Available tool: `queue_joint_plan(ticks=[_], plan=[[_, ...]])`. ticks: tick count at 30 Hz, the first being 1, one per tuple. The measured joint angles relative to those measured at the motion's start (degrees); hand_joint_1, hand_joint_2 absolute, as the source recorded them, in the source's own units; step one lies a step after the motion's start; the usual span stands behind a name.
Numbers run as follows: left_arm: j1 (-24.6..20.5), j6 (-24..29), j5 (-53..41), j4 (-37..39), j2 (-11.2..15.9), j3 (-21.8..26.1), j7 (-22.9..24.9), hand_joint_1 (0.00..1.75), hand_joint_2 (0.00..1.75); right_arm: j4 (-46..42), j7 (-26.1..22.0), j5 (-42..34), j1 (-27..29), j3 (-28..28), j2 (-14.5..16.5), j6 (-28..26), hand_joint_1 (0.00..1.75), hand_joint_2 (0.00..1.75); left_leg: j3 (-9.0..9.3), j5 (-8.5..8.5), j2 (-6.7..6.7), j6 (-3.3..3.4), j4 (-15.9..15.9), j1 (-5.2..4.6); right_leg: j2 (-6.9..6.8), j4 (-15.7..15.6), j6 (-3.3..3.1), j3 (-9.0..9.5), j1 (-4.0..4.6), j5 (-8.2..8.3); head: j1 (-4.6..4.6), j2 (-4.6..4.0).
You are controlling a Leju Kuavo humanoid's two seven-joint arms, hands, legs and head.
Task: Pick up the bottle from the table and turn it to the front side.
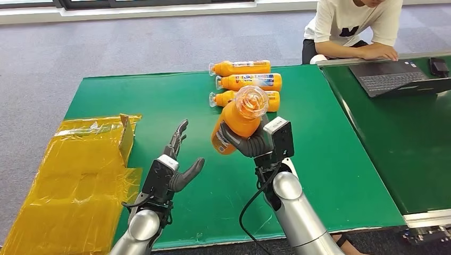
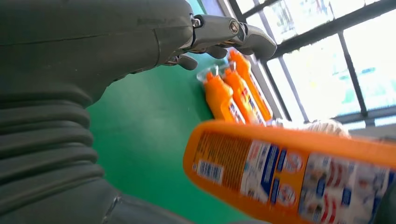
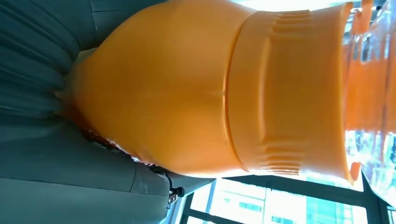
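Observation:
My right hand point(image 1: 254, 141) grips an orange bottle point(image 1: 237, 120) lifted off the green table point(image 1: 159, 101), its clear cap tilted up toward the camera. The right wrist view has that bottle's shoulder point(image 3: 187, 88) close up against my right hand point(image 3: 42, 140). In the left wrist view the held bottle point(image 2: 289, 172) passes with its label showing. My left hand point(image 1: 173, 164) hovers open to the left of the bottle, fingers spread and empty; its fingers point(image 2: 224, 32) reach out over the table. Three more orange bottles point(image 1: 247, 82) lie side by side at the far edge, also the three bottles point(image 2: 236, 91).
Cardboard covered in yellow tape point(image 1: 80, 175) covers the table's left front. A person point(image 1: 353, 26) sits at the far right beside a laptop point(image 1: 396, 77) on a second green table point(image 1: 409, 143). Bare green surface lies between my hands and the bottles.

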Motion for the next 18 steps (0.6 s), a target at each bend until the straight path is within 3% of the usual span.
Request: queue_joint_plan(ticks=[8,18], plan=[[-7.1,-9.8,0.1,7.2,-0.7,-0.7,1.8,0.00,1.75,0.8,1.8,-0.5,-2.3,0.0,2.6,1.2,1.75,1.75,0.00,0.08,-0.03,0.00,0.0,0.00,-0.02,0.0,-0.02,0.00,0.00,0.07,0.00,0.00],[-13.7,-12.5,0.6,15.5,-2.3,-0.7,2.3,0.00,1.75,0.8,4.1,2.0,-3.1,-0.3,3.0,1.0,1.75,1.75,-0.01,0.10,-0.03,-0.01,0.0,0.00,-0.02,0.0,-0.02,-0.01,0.00,0.10,0.01,0.00]])
